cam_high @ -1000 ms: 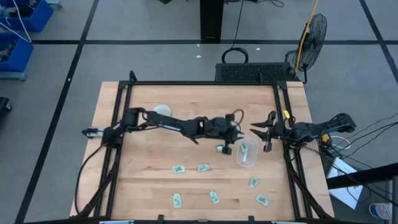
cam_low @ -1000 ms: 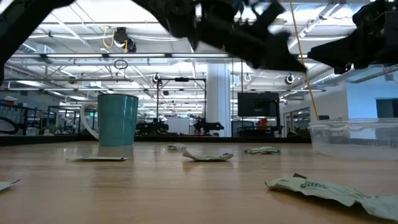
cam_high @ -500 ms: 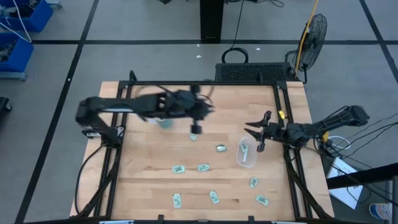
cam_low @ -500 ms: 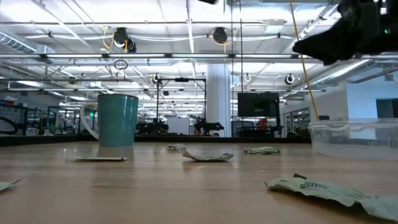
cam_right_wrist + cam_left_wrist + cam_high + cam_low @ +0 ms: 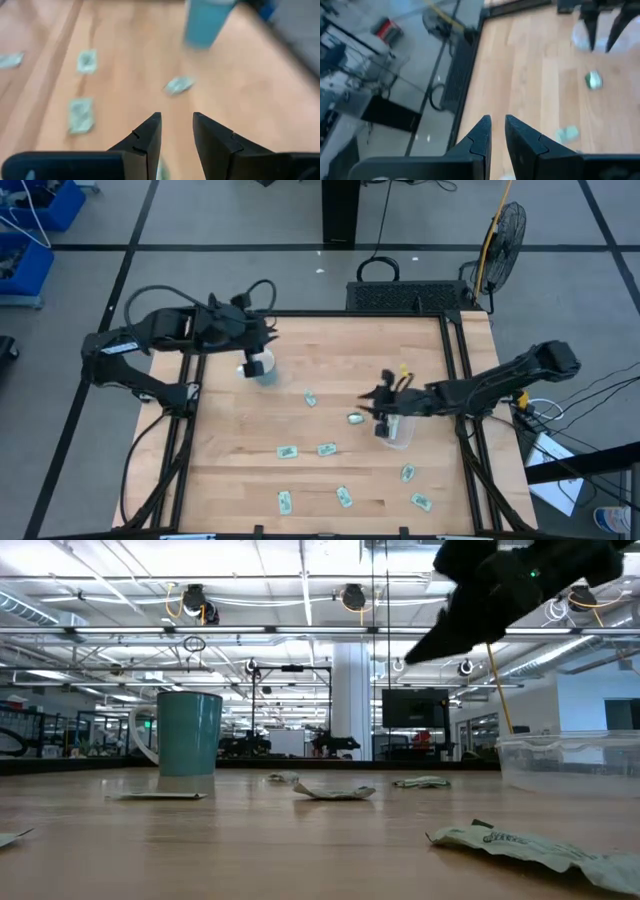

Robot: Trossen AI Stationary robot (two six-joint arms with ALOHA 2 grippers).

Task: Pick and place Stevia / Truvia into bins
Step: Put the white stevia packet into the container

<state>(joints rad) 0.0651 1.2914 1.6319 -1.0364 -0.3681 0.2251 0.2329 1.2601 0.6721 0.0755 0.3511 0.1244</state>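
Left gripper [image 5: 256, 366]: over mug [image 5: 262, 370], desk's 10 o'clock; fingers a narrow gap apart, empty.
Right gripper [image 5: 381, 411]: at tub [image 5: 398, 430], 3 o'clock; slightly parted, empty.
Packets [image 5: 326, 449]: scattered centre to 6 o'clock.

We see a large open lab or workshop hall: exposed ceiling trusses with strip lights [image 5: 300, 630], a grey taped floor [image 5: 250, 270], blue storage bins [image 5: 25, 240], a standing fan [image 5: 500, 230] and a monitor [image 5: 413, 708].

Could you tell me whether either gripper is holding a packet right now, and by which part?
Neither: the left gripper and right gripper each show an empty gap between their fingers.
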